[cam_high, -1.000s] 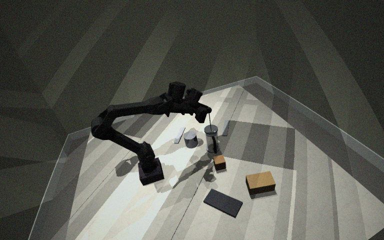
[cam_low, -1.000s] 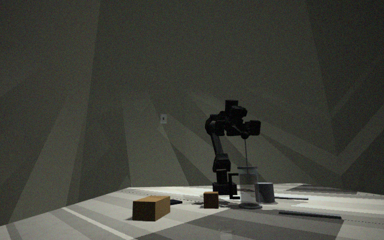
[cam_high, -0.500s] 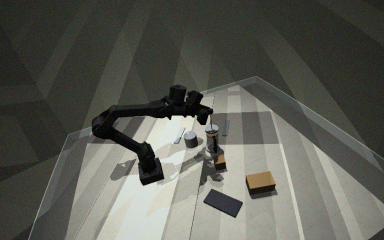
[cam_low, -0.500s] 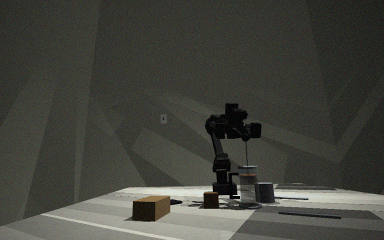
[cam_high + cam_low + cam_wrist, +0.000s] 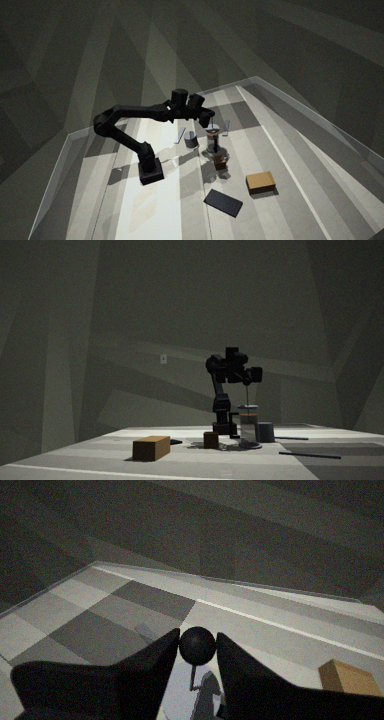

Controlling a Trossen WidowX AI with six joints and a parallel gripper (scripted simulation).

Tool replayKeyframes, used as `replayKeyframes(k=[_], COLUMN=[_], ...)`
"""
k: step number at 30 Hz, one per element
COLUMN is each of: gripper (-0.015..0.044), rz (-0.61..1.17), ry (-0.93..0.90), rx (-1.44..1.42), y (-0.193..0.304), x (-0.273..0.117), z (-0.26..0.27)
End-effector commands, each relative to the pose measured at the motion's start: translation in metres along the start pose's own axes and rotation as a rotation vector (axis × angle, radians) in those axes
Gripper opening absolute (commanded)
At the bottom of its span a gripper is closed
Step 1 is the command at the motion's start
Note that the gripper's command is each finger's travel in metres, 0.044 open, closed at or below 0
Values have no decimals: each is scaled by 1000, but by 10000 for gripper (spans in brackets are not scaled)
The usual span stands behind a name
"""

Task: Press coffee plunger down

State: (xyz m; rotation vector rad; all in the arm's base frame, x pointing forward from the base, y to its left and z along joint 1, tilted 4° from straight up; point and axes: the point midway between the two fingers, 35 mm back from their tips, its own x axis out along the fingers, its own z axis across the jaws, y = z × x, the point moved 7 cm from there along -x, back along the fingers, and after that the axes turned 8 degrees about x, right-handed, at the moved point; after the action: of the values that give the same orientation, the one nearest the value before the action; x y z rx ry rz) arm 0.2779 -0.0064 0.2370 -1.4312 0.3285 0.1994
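The tool (image 5: pixel 197 647) is closed partway on the round black knob (image 5: pixel 197 645) at the top of the plunger rod (image 5: pixel 247 395), with 1 dark finger (image 5: pixel 150 667) pressed to the knob at 9 o'clock and the other at 3 o'clock in the wrist view. In the exterior view the rod runs straight down from the tool into the lid of the coffee press (image 5: pixel 248 426), which stands upright on the worktop (image 5: pixel 198 463); much of the rod shows above the lid, so the plunger is high. The glass body holds a brown band near its top. In the top view the press (image 5: pixel 212 138) stands near the middle of the worktop, with a grey cup (image 5: pixel 190 139) just beside it at 9 o'clock and a small brown cube (image 5: pixel 219 162) near it at 5 o'clock. A tan box (image 5: pixel 260 182) lies farther out at 4 o'clock, and a dark flat slab (image 5: pixel 223 202) at 6 o'clock, well apart from the press. 2 pale strips lie behind, 1 (image 5: pixel 179 135) at 10 o'clock and 1 (image 5: pixel 225 127) at 1 o'clock
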Motion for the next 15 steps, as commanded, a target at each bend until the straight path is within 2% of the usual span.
replayKeyframes(k=[1, 15], gripper=[117, 117], rz=[102, 102], ry=[12, 12], rx=[-11, -11], y=[32, 46], x=[12, 27], z=[-4, -7])
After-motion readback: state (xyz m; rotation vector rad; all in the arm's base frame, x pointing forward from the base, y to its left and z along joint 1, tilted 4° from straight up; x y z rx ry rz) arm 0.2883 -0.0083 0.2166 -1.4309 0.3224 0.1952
